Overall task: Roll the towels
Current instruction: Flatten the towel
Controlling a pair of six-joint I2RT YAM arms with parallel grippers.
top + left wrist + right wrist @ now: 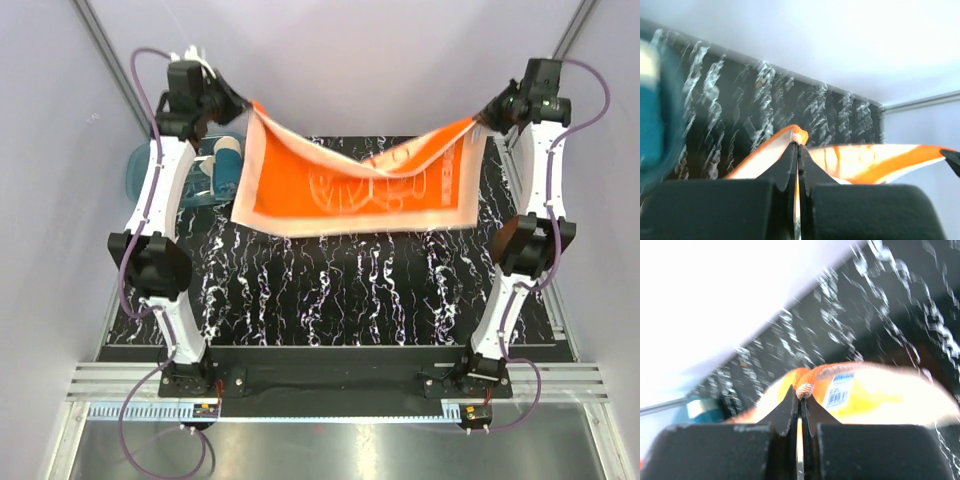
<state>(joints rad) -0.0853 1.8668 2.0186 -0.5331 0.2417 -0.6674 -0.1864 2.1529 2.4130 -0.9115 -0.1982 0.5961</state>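
Note:
The orange towel [350, 190] with white line drawings hangs spread in the air over the far part of the mat, sagging in the middle. My left gripper [243, 103] is shut on its far left corner, seen pinched at the fingertips of the left gripper [799, 141] in the left wrist view, where the orange towel [865, 160] stretches away to the right. My right gripper [480, 120] is shut on the far right corner; in the right wrist view the right gripper [801, 391] pinches the orange towel [880, 395] by its hem beside a white barcode label [838, 389]. The teal-blue towel [222, 165] lies rolled in the tub.
A translucent blue plastic tub [150, 185] stands at the far left, beside the left arm. The black mat with white marbling [350, 290] covers the table. Pale walls close in the far side and both sides.

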